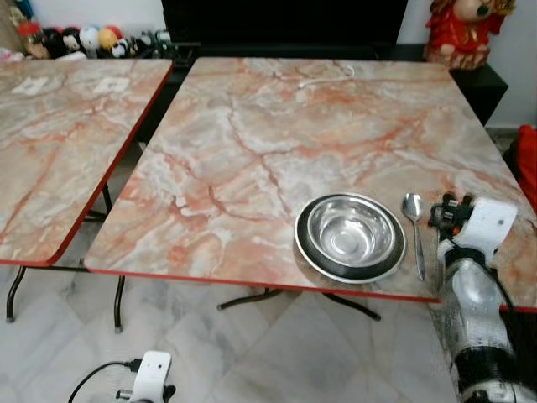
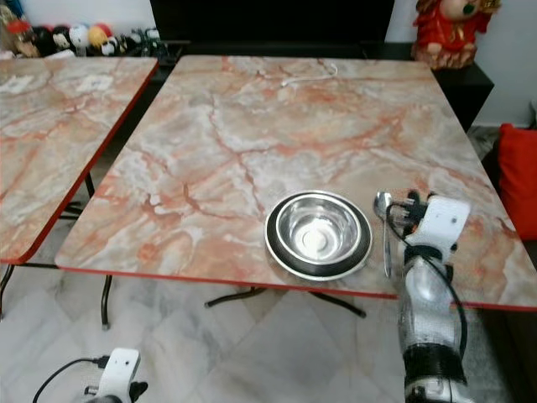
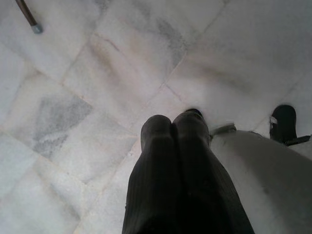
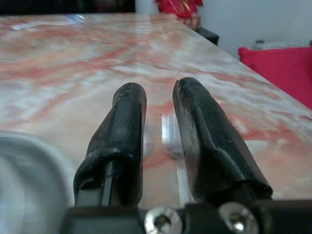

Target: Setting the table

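A steel bowl [image 1: 351,231] sits in a dark plate [image 1: 301,242] near the front edge of the marble-patterned table [image 1: 277,143]. Just right of the plate lies a steel spoon [image 1: 414,220], handle toward the table edge. My right gripper [image 4: 160,87] hovers low over the table right beside the spoon [image 4: 168,132]. Its fingers stand slightly apart, open, with the shiny handle showing in the gap and nothing gripped. My left gripper [image 3: 171,122] hangs idle over the floor, fingers pressed together.
A second marble table [image 1: 59,134] stands to the left across a narrow gap. A white cable [image 1: 323,77] lies at the table's far edge. A red figurine [image 1: 457,29], plush toys [image 1: 84,38] and a red cushion [image 2: 520,176] surround it. Folding table legs [image 1: 252,298] stand below.
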`<state>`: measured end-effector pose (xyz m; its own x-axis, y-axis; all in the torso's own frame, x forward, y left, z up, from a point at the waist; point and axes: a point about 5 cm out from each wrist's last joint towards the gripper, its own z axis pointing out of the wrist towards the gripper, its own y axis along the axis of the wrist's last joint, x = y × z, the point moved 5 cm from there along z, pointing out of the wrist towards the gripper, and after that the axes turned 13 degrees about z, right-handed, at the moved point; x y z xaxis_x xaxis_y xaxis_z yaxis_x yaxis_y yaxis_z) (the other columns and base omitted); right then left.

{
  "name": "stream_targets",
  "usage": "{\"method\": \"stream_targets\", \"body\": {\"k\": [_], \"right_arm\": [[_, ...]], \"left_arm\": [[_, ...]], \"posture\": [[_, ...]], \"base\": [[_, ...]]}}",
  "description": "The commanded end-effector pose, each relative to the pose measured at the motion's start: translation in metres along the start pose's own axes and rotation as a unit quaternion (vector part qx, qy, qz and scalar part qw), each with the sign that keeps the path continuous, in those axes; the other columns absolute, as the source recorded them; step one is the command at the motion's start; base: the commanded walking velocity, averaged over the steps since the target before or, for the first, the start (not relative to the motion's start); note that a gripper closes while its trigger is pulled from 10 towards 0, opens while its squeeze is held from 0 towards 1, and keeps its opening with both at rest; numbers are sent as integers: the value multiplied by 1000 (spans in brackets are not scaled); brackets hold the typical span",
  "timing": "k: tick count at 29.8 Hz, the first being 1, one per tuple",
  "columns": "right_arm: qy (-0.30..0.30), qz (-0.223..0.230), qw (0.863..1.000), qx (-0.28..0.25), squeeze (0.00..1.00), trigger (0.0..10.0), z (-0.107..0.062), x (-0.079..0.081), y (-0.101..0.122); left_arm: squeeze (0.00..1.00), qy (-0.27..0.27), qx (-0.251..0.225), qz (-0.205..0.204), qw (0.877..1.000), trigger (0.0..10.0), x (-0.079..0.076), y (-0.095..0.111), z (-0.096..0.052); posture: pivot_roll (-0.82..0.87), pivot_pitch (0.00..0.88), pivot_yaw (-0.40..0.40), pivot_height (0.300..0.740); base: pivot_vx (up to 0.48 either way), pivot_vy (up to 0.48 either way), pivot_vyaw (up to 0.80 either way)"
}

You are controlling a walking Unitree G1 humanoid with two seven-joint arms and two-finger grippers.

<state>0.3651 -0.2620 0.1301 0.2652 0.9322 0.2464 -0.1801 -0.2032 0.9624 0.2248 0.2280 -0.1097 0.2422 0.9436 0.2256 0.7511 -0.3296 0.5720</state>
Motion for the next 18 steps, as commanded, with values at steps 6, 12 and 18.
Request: {"method": "stream_targets", "body": {"k": [6, 12, 18], "right_arm": [[46, 15, 998, -27, 0, 10000, -7, 35, 23], [62, 16, 998, -24, 0, 10000, -5, 49, 25], [93, 15, 996, -4, 0, 10000, -11, 67, 20]], "left_arm": [[0, -1, 16, -1, 1000, 10000, 0, -10, -2], [0, 0, 17, -1, 1000, 10000, 1, -10, -2], [0, 2, 16, -4, 1000, 10000, 1, -9, -2]], "posture": [[55, 90, 4, 740], [60, 94, 4, 740], [61, 99, -2, 740]], "base": [[0, 480, 0], [0, 480, 0], [0, 480, 0]]}}
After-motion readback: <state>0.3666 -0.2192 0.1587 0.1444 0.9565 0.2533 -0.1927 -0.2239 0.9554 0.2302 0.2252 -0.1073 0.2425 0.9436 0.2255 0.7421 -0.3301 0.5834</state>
